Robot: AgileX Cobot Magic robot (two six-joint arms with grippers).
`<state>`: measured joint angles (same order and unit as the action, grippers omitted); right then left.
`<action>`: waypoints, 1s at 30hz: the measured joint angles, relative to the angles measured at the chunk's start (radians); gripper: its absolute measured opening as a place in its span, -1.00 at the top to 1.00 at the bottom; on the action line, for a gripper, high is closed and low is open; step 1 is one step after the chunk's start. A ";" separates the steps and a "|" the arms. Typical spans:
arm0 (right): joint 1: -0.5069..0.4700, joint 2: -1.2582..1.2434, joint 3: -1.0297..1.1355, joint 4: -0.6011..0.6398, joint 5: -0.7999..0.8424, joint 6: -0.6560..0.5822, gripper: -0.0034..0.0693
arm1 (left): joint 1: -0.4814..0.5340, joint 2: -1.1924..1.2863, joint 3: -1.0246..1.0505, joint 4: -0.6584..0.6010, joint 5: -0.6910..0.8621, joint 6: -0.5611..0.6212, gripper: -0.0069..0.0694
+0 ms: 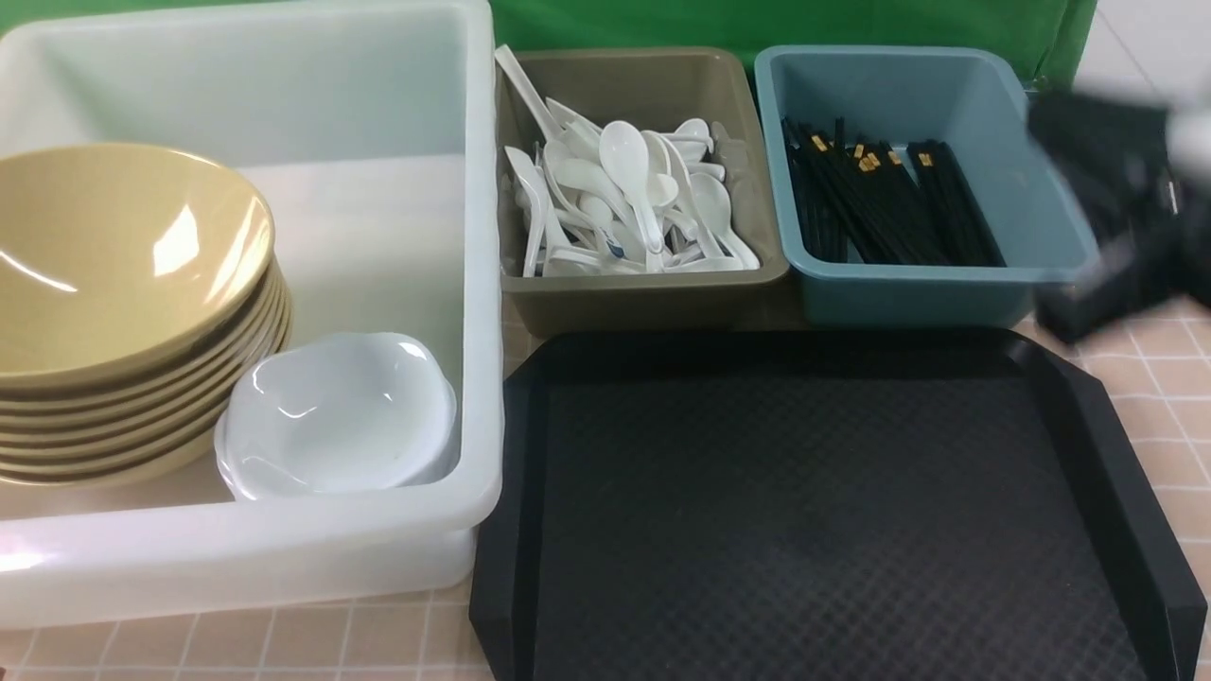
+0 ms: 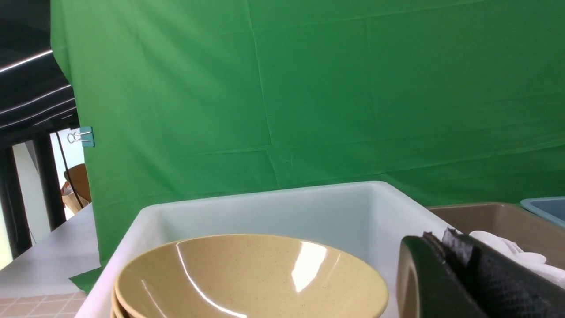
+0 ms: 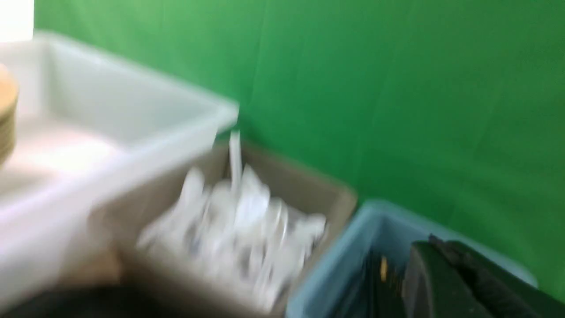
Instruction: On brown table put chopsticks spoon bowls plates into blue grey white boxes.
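spoons (image 1: 629,199) in olive box (image 1: 643,293) (right hand (image 1: 1116,227) blurred)

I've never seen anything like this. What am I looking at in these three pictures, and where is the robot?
It is a two-armed robot sorting tableware. The wide picture looks forward from between its arms; the other two come from cameras on its wrists. On the tiled brown table stand three tubs: the white box holds stacked yellow bowls and small white plates, the grey box holds spoons, the blue box holds black chopsticks. A black tray lies in front. The dark blur is the right gripper, too smeared to tell whether it holds anything.
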<state>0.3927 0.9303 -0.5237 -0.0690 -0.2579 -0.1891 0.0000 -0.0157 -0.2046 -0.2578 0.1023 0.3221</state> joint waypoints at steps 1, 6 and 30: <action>0.000 -0.043 0.054 0.000 -0.003 0.000 0.81 | 0.000 0.000 0.000 0.000 0.000 0.000 0.81; 0.000 -0.167 0.277 0.000 -0.015 0.000 0.80 | 0.000 0.000 0.000 0.000 0.000 0.000 0.81; -0.331 -0.708 0.548 0.241 0.078 -0.064 0.78 | 0.000 0.000 0.000 0.000 -0.003 0.000 0.81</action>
<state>0.0622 0.2219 0.0242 0.1718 -0.1800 -0.2534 0.0000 -0.0157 -0.2046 -0.2578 0.0994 0.3221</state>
